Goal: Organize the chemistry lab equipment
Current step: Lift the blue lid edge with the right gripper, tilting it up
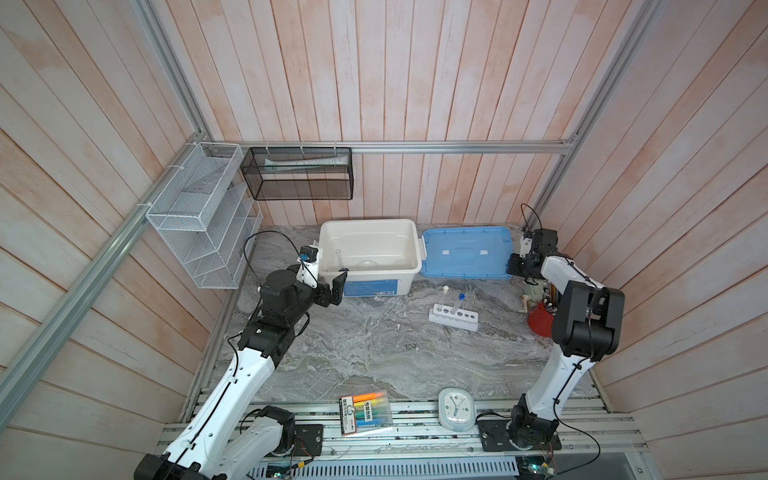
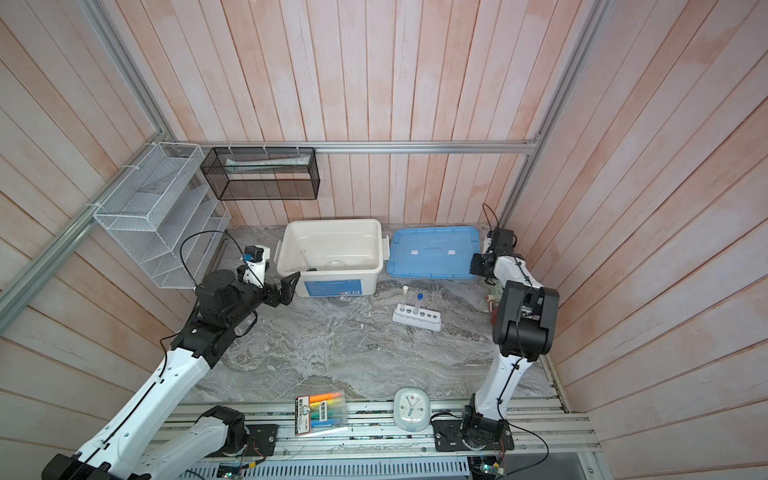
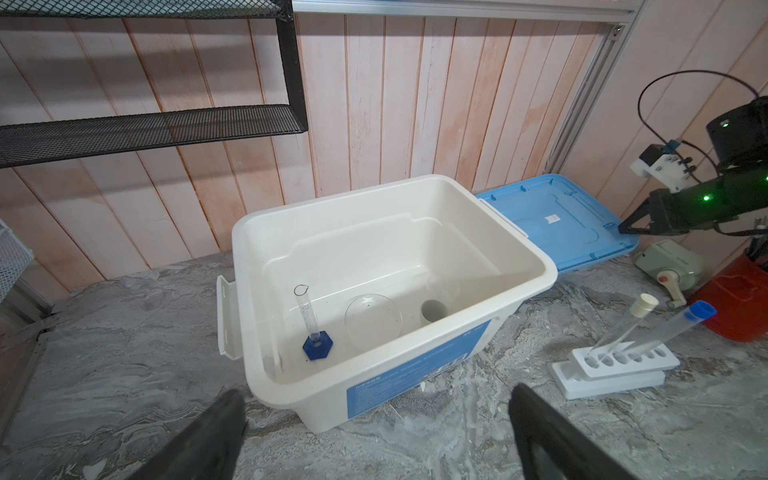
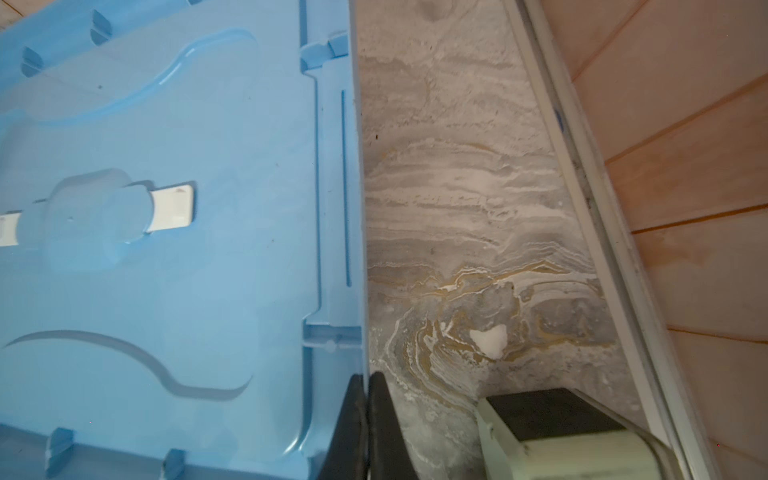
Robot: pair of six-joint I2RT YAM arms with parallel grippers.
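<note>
Even diffuse daylight, soft faint shadows, wide-angle bowing at edges, slight softness, blurred close foreground in wrist views

A staged robot work cell: plank walls (image 1: 415,75) on aluminium framing (image 1: 457,146) across the top; marble-look tabletop (image 1: 374,353) at centre; wire shelves (image 1: 195,220) upper left; arm bases (image 1: 521,430) bolted to slotted rails (image 1: 415,434) along the bottom.

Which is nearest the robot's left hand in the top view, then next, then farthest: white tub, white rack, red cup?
1. White tub, right beside the left hand.
2. White rack, middle of the table, farther right.
3. Red cup, at the far right edge.
</note>
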